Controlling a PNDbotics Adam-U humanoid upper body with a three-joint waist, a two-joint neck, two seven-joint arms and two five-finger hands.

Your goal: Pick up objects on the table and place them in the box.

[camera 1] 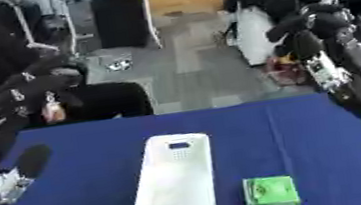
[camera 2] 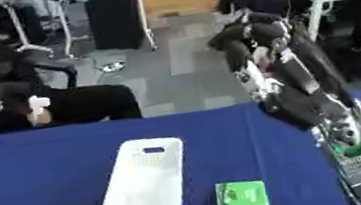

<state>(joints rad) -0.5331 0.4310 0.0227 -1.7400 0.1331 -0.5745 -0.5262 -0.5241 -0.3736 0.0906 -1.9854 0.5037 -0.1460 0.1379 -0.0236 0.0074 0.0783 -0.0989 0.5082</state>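
A green box-like object [camera 1: 272, 192] lies flat on the blue tablecloth [camera 1: 83, 199], just beside the right side of the white basket [camera 1: 176, 181] and near the table's front edge. It is well apart from both hands. The right hand [camera 1: 301, 42] is raised above the table's far right corner, beyond the cloth's edge, with the arm running down toward the lower right; its fingers look curled and dark, but whether they are closed cannot be told. The left hand [camera 1: 31, 160] shows at the left edge of the cloth, a dark rounded shape on a silver wrist, and its finger state cannot be told either. The green object is a flat square with a lighter green patch on top. The basket is tall, narrow and white, with a slot handle in its far end.
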